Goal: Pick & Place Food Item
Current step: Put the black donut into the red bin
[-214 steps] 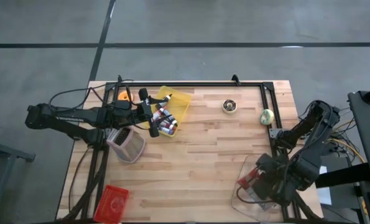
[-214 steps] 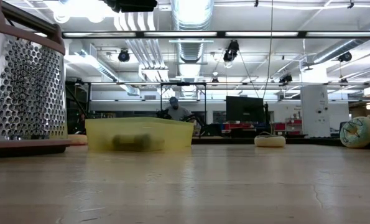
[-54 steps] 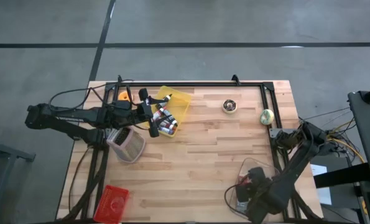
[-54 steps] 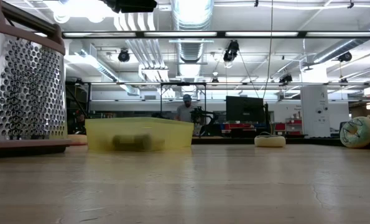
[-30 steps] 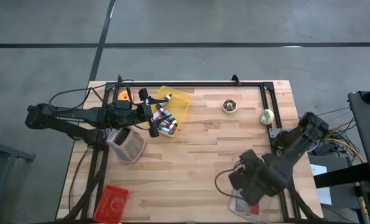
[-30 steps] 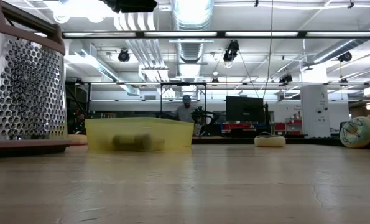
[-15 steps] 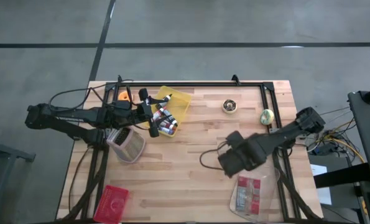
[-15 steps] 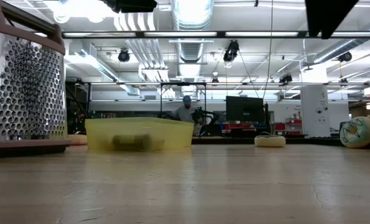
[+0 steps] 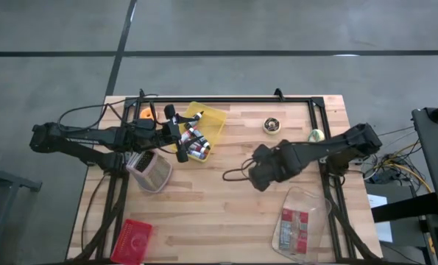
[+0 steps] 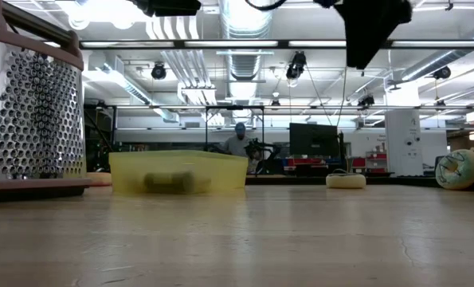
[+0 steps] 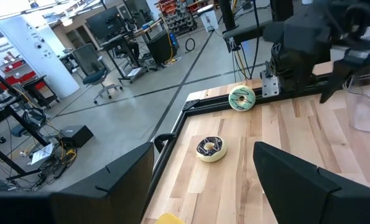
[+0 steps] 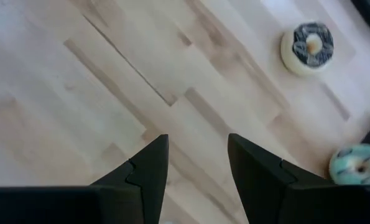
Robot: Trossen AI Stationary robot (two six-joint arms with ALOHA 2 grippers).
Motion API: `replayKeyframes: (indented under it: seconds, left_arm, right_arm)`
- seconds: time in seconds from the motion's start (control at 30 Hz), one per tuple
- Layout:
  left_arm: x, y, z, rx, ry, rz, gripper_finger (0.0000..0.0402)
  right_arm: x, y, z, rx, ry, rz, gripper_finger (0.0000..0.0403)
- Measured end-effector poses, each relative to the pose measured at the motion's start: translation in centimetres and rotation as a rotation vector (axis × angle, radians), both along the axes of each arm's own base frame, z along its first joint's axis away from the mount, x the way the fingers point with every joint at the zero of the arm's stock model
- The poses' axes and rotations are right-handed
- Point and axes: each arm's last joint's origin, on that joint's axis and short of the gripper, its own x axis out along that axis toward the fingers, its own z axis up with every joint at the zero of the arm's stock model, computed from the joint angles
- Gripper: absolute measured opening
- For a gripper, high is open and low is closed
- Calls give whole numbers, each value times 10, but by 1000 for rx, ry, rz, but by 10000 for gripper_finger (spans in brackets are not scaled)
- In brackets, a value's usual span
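Table: light butcher-block wood top (image 9: 226,202) with a black frame rail (image 9: 226,99) along its far and side edges.
Room: grey floor around the table in the high view; the low view looks across to a workshop with ceiling ducts, strip lights, a monitor, and a person (image 10: 237,140) far behind the table.
Right gripper: right gripper (image 9: 254,174) hangs over the middle of the table, right of centre, clear of the surface. Its fingers (image 12: 147,171) stand apart with bare wood showing between them; nothing is held or touched.
Left gripper: left gripper (image 9: 180,144) waits over the far-left part of the table, at the yellow bin. Its fingers (image 11: 303,177) are spread wide and empty.
Food item, dark-iced doughnut: doughnut (image 9: 272,126) lies flat on the wood at far right, well apart from both grippers.
Food item, green-iced doughnut: second doughnut (image 9: 316,137) stands at the right edge, beside the frame post.
Yellow bin: yellow bin (image 9: 211,119) sits at far left-centre; small bottles or tubes lie inside it.
Clear container: clear container (image 9: 311,202) sits at near right, holding a red-and-white packet (image 9: 294,225).
Grater: metal box grater (image 9: 151,172) lies on the left side, near of the left arm.
Red basket: red basket (image 9: 132,239) sits at the near-left corner.
Orange object: small orange object (image 9: 145,113) sits at the far-left corner.
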Motion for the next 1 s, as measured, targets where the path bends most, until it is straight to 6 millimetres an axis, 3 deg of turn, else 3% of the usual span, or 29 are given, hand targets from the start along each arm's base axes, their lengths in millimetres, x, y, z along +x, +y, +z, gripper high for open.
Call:
replayKeyframes:
  seconds: [0.5,0.8,1.0]
  left_arm:
    - [0,0,0,0,0,0,280]
    - [0,0,0,0,0,0,280]
    - [0,0,0,0,0,0,280]
  right_arm:
    - [16,-60,-39,49,88,135,160]
    - [12,-89,-62,43,143,158,160]
    - [9,-108,-67,43,164,147,160]
